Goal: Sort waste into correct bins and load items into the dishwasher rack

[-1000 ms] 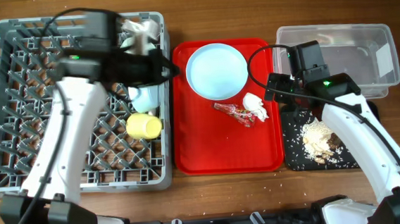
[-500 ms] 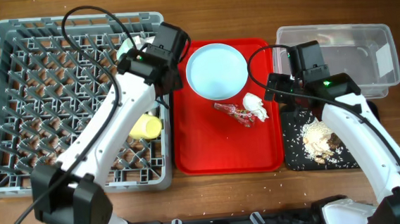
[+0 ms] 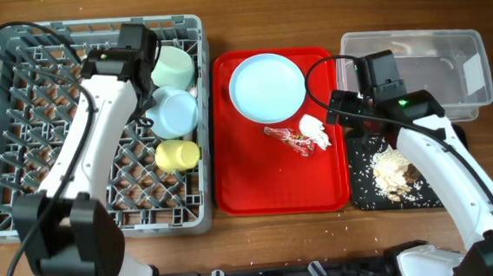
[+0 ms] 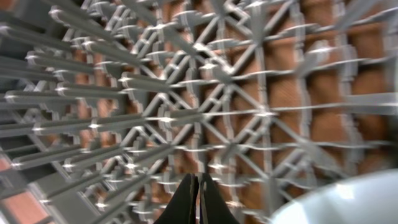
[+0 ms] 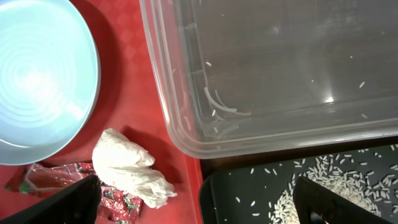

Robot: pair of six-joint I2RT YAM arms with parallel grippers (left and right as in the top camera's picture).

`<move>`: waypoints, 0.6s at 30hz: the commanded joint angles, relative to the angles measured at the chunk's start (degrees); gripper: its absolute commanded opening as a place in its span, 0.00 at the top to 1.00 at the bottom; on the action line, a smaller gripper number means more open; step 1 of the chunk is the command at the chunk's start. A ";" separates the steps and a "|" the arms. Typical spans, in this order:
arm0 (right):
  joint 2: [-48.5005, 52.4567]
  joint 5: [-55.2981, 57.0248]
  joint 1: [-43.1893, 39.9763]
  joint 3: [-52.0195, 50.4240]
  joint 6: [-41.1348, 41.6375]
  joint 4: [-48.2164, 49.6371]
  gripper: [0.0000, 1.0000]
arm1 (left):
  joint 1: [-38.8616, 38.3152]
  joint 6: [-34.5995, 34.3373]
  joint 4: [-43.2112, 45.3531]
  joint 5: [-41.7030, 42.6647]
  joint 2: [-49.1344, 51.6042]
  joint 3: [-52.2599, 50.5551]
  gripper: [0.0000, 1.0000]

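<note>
The grey dishwasher rack [image 3: 20, 128] holds two pale bowls [image 3: 173, 67] [image 3: 176, 112] and a yellow cup [image 3: 177, 154] along its right side. My left gripper [image 4: 199, 182] is shut on nothing, hanging over the rack's pegs [image 4: 217, 93] near its back, just left of the bowls. A pale blue plate [image 3: 267, 86], a white tissue wad [image 3: 314, 131] and a red wrapper [image 3: 287, 139] lie on the red tray [image 3: 267, 189]. My right gripper [image 5: 196, 196] is open above the tray's right edge, with the tissue [image 5: 127, 168] beside its left finger. The fork and spoon are out of view.
A clear tub [image 3: 422, 39] stands at the back right, with a few grains in it. In front of it, a black tray [image 3: 364, 195] holds beige food scraps [image 3: 392, 169]. Cables loop over both arms.
My left arm has swung left from the rack's right edge to above the rack's back, uncovering the bowls. The right arm has not moved.
</note>
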 commanded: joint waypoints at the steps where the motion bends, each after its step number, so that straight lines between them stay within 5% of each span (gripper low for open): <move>1: 0.31 1.20 -0.13 0.74 -0.33 0.11 0.00 | -3.17 2.69 4.28 12.39 -5.77 0.59 0.96; 4: 0.31 1.20 -0.13 0.74 -0.33 0.11 0.00 | -7.89 8.87 7.37 19.69 -5.99 0.57 0.96; 8: 0.31 1.20 -0.13 0.74 -0.35 0.11 0.00 | -10.10 8.94 6.67 20.17 -2.58 0.20 0.96; 18: 0.31 1.20 -0.13 0.74 -0.33 0.11 0.00 | -6.97 8.22 5.31 14.03 1.14 -0.13 0.96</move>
